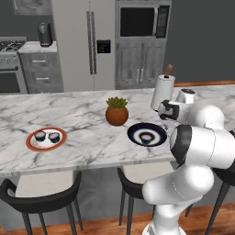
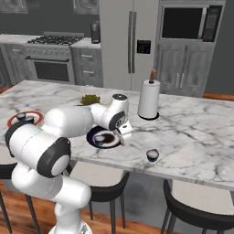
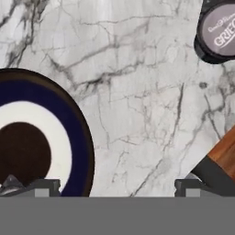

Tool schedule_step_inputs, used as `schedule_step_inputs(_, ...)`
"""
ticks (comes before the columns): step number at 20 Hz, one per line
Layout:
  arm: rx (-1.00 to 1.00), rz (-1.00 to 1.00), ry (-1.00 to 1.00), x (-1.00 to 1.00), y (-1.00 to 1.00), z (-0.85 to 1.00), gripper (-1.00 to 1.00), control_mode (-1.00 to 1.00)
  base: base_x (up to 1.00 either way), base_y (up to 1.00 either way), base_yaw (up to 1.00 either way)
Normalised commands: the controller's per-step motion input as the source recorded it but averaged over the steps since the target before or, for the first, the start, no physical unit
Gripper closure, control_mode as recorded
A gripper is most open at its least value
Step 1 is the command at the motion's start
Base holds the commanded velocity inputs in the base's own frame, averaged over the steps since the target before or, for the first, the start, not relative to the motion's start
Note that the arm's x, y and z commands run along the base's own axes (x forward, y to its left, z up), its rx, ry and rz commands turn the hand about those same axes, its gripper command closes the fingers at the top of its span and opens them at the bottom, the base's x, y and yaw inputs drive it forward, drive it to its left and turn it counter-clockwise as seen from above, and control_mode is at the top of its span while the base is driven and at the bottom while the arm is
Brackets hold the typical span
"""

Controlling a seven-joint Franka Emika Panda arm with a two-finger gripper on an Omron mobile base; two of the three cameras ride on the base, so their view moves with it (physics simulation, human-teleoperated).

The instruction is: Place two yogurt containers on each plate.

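Observation:
The orange-rimmed plate at the counter's left holds two yogurt containers. One yogurt container sits on the navy-rimmed plate. A further yogurt container stands loose on the marble near the counter's front edge. My gripper hangs open above the marble between the navy plate and this loose cup, pointing down, with nothing between its fingertips.
A terracotta pot with a green plant stands behind the navy plate. The paper towel roll is further back. Dark stools line the counter's front edge, close to the loose cup.

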Motion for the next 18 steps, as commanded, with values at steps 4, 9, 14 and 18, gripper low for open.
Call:
schedule_step_inputs(4,0.18,0.00,0.00,-0.17,-0.75,0.00,-1.00,-1.00,0.00,0.00,0.00)
schedule_step_inputs(9,0.11,0.00,0.00,-0.09,-0.60,0.00,-1.00,-1.00,0.00,0.00,0.00)
schedule_step_inputs(14,-0.05,0.13,0.00,-0.01,-0.18,0.03,-1.00,-1.00,0.00,0.00,0.00)
schedule_step_inputs(18,-0.14,0.36,0.00,-0.02,0.00,0.00,-1.00,-1.00,0.00,0.00,0.00)
